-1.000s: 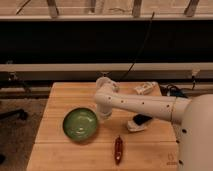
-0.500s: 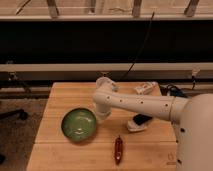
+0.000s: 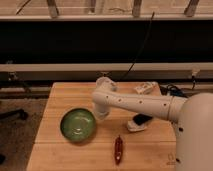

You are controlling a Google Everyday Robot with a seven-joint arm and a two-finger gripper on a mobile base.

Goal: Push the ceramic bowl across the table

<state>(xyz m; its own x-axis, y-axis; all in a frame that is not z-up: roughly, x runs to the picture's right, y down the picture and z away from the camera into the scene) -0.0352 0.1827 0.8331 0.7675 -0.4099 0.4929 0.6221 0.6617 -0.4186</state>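
Observation:
The green ceramic bowl (image 3: 78, 125) sits on the left half of the light wooden table (image 3: 60, 95), nearer the front edge. My white arm reaches in from the right and bends down just right of the bowl. The gripper (image 3: 101, 114) is at the end of that bend, low over the table and up against the bowl's right rim. It is shut and holds nothing. The arm's own body hides most of it.
A small translucent white cup (image 3: 105, 81) stands behind the arm. A white packet (image 3: 144, 89) lies at the back right, and a dark and white object (image 3: 139, 122) lies under the forearm. A reddish-brown elongated item (image 3: 118, 149) lies near the front edge.
The arm's bend has shifted a little left toward the bowl, and the bowl has slid slightly to the left.

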